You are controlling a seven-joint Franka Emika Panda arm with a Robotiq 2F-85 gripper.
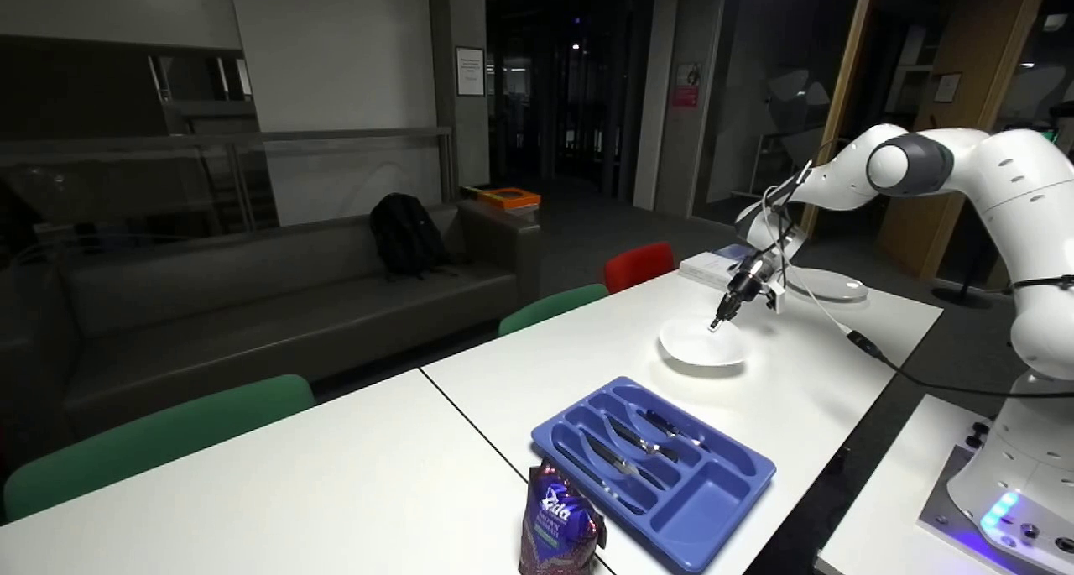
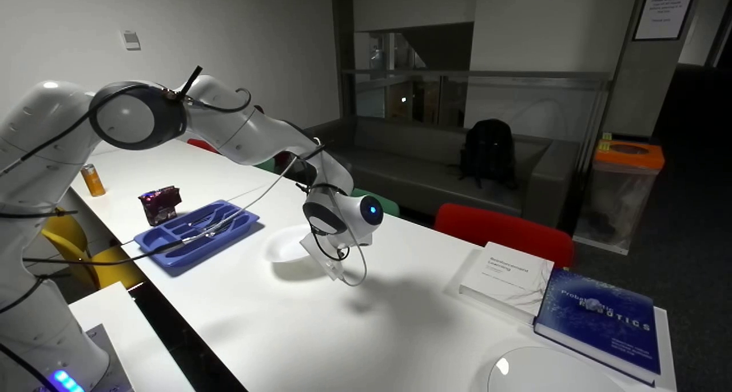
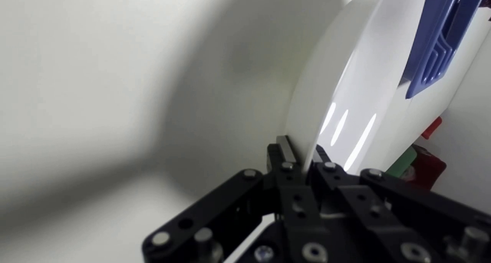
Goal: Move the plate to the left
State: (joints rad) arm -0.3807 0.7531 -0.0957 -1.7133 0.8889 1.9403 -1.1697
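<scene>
White plate, edge-pinched by gripper, clearest in wrist view.

i see blue tray on white table, cutlery in its compartments, purple packet beside it. white book beside blue book. black backpack on sofa.

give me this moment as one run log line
grasp: fingers closed on rim of white plate | lift: unclear | nearby: blue cutlery tray, apart from plate | release: not yet
</scene>
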